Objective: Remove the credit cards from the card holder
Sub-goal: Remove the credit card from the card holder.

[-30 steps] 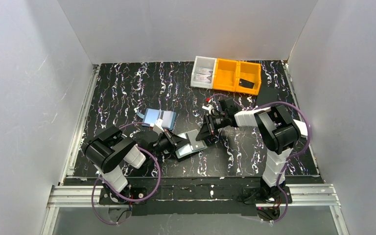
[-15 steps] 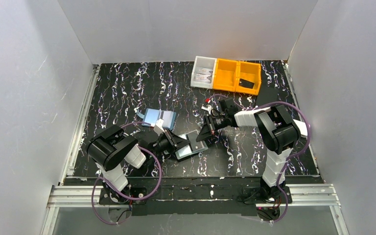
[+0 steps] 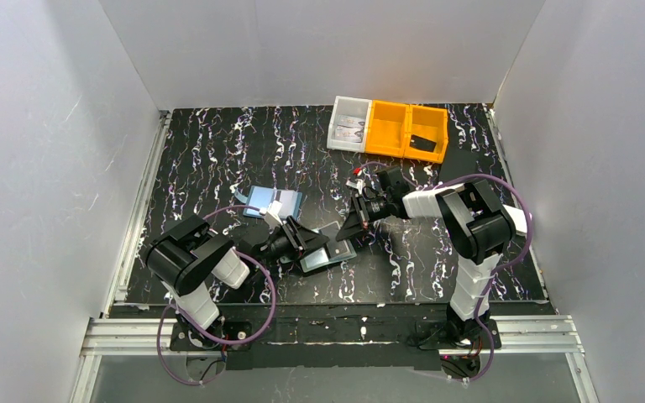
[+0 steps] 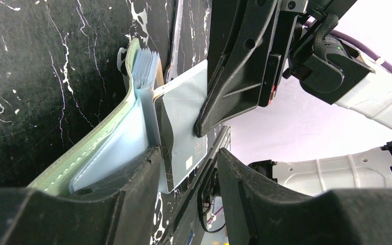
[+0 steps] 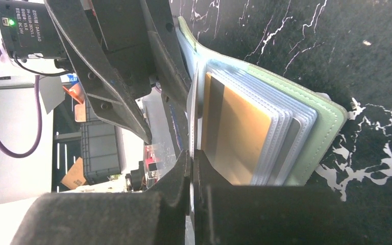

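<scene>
The sage-green card holder [image 3: 327, 254] lies open near the table's front, between my two arms. In the left wrist view a grey-blue credit card [image 4: 184, 112] with a dark stripe sticks out of the holder's [image 4: 89, 148] clear sleeves. My right gripper [image 5: 192, 158] is shut on that card's thin edge. A tan card [image 5: 237, 132] sits in the front sleeve of the holder [image 5: 319, 127]. My left gripper [image 4: 189, 173] is open; the card's lower corner hangs between its fingers without being clamped, and its left finger [image 4: 132, 194] lies against the holder's panel.
A light-blue flat rectangle with a dark stripe [image 3: 273, 201] lies just behind the left gripper [image 3: 302, 242]. A white bin [image 3: 348, 123] and yellow bins [image 3: 407, 130] stand at the back right. The right gripper [image 3: 348, 227] and left gripper are almost touching.
My left gripper's jaws have parted. My right gripper has closed onto the grey-blue card's edge. The holder has shifted slightly.
</scene>
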